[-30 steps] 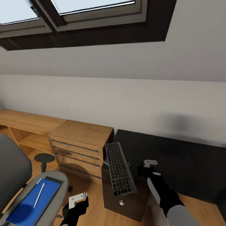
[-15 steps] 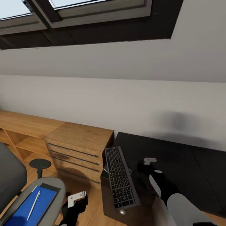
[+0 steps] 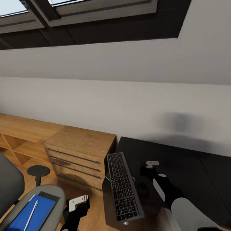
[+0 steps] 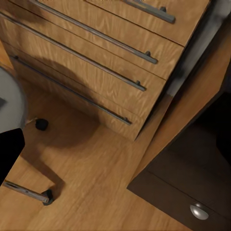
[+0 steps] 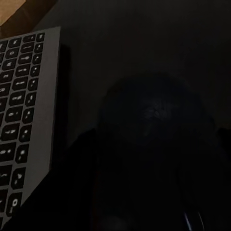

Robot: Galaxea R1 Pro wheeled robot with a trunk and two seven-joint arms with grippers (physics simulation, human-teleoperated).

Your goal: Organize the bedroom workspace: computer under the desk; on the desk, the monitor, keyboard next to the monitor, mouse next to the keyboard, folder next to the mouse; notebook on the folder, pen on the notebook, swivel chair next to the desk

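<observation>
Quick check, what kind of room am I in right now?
Most likely a home bedroom or attic study with a work corner: slanted skylight windows sit overhead, a wooden drawer unit stands against the wall, and a keyboard rests on a dark drawer cabinet beside a grey swivel chair.

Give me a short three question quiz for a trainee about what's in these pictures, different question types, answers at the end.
1. True or false: the keyboard lies on top of the dark drawer cabinet.
2. Multiple choice: where is the pen? A) on the wooden drawer unit; B) on the blue folder on the swivel chair; C) on the floor.
3. Fill in: in the head view, the right end effector sits over the ____ coloured desk.

Key
1. True.
2. B.
3. Black.
</observation>
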